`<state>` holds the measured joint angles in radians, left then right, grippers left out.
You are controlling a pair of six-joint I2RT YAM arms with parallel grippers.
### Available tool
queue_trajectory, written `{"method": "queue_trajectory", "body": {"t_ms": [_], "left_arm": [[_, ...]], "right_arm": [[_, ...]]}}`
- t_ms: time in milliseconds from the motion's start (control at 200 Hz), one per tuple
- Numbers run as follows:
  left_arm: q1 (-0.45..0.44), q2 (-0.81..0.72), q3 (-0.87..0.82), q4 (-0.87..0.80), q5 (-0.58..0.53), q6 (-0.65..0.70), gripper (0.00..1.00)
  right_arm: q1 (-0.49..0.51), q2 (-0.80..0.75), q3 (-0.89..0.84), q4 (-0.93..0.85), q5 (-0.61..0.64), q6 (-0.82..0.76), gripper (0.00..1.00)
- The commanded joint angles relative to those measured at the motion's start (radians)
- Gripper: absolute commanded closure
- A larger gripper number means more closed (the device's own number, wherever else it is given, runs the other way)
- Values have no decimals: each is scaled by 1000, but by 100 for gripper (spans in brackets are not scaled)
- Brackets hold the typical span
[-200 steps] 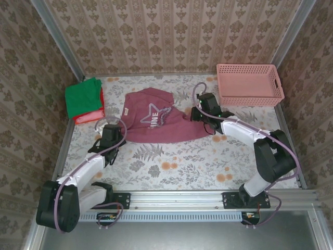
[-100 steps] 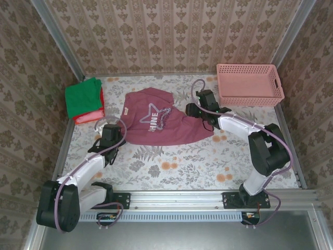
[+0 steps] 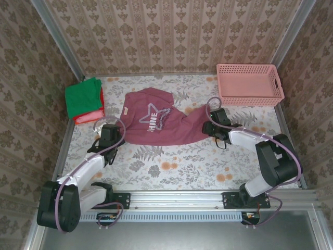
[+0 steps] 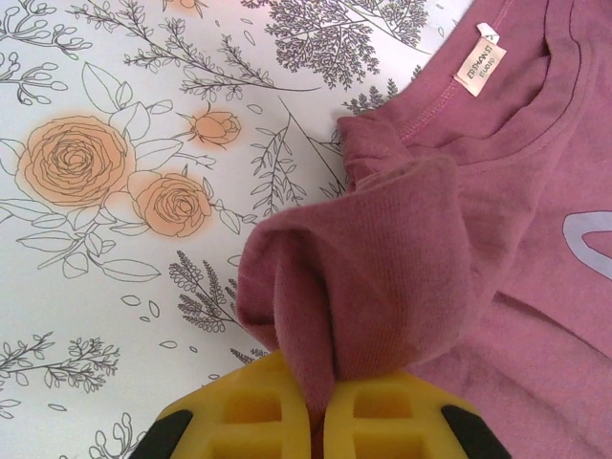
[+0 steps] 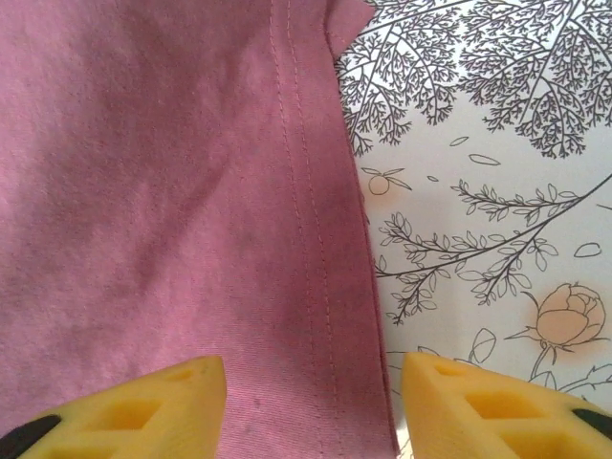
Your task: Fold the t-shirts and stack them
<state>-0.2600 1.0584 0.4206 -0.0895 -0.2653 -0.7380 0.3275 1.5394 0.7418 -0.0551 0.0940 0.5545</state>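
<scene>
From the overhead camera I see the maroon t-shirt (image 3: 156, 122) lying face up in the middle of the floral bench (image 3: 171, 166), its pale star print showing and its cloth rumpled rather than flat. The green t-shirt (image 3: 83, 96) sits folded at the far left corner on top of the red t-shirt (image 3: 89, 116), of which a strip shows along the near edge. The pink basket (image 3: 250, 86) stands at the far right corner, close to the maroon shirt. The left gripper (image 3: 113, 134) is at the maroon shirt's near left corner and the right gripper (image 3: 208, 126) at its right edge, both low over the bench. On my left wrist camera, the left gripper (image 4: 318, 406) is clenched on a bunched fold of the maroon cloth, the yellow pads (image 4: 239, 416) pressed together around it with the fold rising in a hump just ahead of them. Beyond it the collar curves past, with a small cream label (image 4: 478, 69) sewn inside the neckline and a sliver of the pale print at the right edge. On my right wrist camera, the right gripper (image 5: 311, 402) is spread wide and grasps nothing. The shirt's stitched hem runs up between the two yellow pads, with maroon cloth under the left pad and bare bench under the right.
</scene>
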Motion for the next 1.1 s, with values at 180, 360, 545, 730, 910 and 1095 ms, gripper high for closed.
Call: {"method": "queue_trajectory", "body": {"t_ms": [180, 360, 545, 730, 910, 1095], "left_arm": [[8, -12, -1, 5, 3, 3, 100], [8, -28, -6, 3, 4, -3, 100], [9, -49, 24, -17, 5, 7, 100], [11, -124, 32, -69, 2, 12, 100], [11, -164, 16, -165, -11, 21, 100], [14, -164, -26, -193, -12, -1, 84]], "right_arm": [[-12, 112, 63, -10, -64, 16, 68], [-26, 55, 80, -47, -72, -9, 100], [-39, -112, 88, -60, -41, -45, 100], [-41, -304, 11, -68, 20, -52, 100], [-43, -271, -14, -89, -16, -66, 55], [-20, -154, -3, -89, -96, -52, 45]]}}
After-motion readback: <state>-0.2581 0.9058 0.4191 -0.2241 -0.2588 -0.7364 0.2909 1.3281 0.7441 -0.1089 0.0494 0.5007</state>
